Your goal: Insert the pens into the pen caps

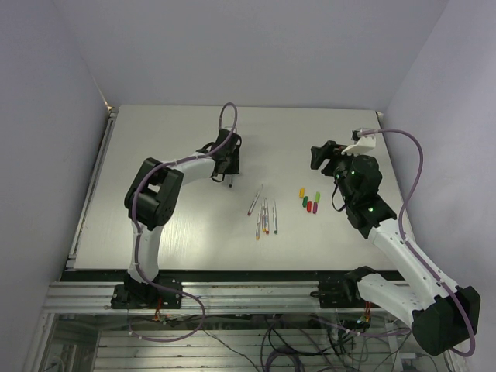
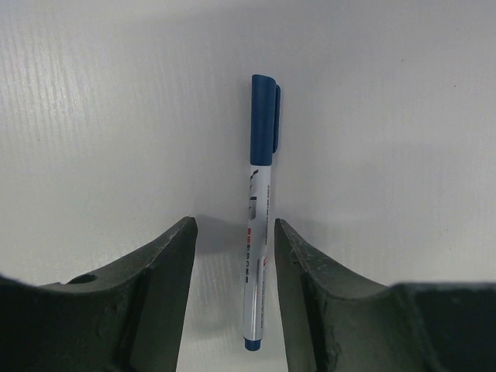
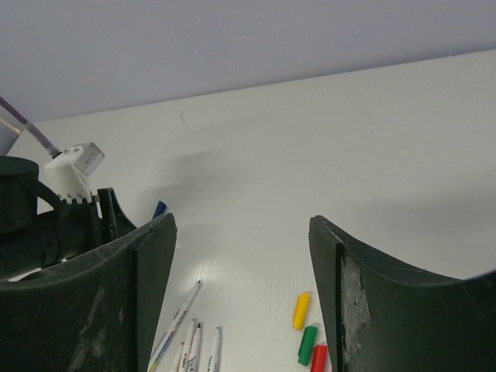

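A white-grey pen (image 2: 259, 232) with a blue cap (image 2: 263, 118) fitted on it lies flat on the table between the fingers of my left gripper (image 2: 235, 226). That gripper is open and touches nothing. In the top view the left gripper (image 1: 230, 174) is at mid-table. Several uncapped pens (image 1: 264, 214) lie in a loose group at the centre. The yellow cap (image 1: 301, 191), green cap (image 1: 316, 197) and red cap (image 1: 307, 205) lie to their right. My right gripper (image 1: 316, 157) is open and empty, raised behind the caps. Its wrist view shows the pens (image 3: 180, 315), yellow cap (image 3: 301, 310) and green cap (image 3: 308, 344).
The white table (image 1: 122, 227) has a metal rail along its near edge and grey walls at the back and sides. A purple cable (image 1: 226, 116) loops over the left arm, and another (image 1: 415, 167) over the right arm.
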`<state>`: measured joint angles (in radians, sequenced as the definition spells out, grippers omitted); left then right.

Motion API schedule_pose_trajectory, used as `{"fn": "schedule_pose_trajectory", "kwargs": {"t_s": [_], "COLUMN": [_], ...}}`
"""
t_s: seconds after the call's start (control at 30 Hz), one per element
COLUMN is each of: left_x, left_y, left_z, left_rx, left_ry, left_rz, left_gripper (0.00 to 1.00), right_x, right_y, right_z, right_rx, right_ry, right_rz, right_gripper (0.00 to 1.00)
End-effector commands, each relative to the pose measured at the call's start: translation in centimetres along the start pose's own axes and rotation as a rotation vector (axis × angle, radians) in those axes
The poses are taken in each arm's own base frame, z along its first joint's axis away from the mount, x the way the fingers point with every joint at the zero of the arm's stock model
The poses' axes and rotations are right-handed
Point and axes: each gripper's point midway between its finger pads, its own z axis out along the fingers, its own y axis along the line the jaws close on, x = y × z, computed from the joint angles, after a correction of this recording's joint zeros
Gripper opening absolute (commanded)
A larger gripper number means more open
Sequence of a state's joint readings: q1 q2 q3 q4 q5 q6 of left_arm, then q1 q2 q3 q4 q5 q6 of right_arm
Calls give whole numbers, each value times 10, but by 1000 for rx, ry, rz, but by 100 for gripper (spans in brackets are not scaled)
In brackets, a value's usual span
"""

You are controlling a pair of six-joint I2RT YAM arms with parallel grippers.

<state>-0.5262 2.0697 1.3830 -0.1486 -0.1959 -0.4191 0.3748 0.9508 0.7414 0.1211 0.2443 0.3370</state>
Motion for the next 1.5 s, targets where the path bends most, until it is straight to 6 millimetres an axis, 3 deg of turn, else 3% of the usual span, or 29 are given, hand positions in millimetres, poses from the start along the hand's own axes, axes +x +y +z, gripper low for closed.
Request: {"fn": "schedule_pose_trajectory", "kwargs": {"t_s": [0.0, 0.23, 0.37, 0.53, 0.93, 1.47], "left_x": [-43, -48, -36, -6, 58, 91], "left_y": [-9, -25, -43, -65, -78, -99], "left_z": [-30, -61, -78, -92, -85, -81], "left_rx": [48, 129, 118, 76, 154, 200], "left_ry": [-101, -140, -137, -87, 73, 155], "left_rz": [-9, 65, 175, 304, 343, 384], "left_gripper": [57, 56, 56, 57, 54, 56], "right_x": [0, 5, 9, 16, 43, 61], "right_y": [-8, -12, -21, -28, -39, -48], "right_z": [0, 0, 0, -3, -12, -17], "right_rx": [41, 69, 115, 138, 165, 206], "right_ry": [-5, 29, 62, 109, 154, 179], "right_rz": [0, -20, -49, -107, -90, -42], "right_gripper": [69, 69, 69, 70, 73, 71]}}
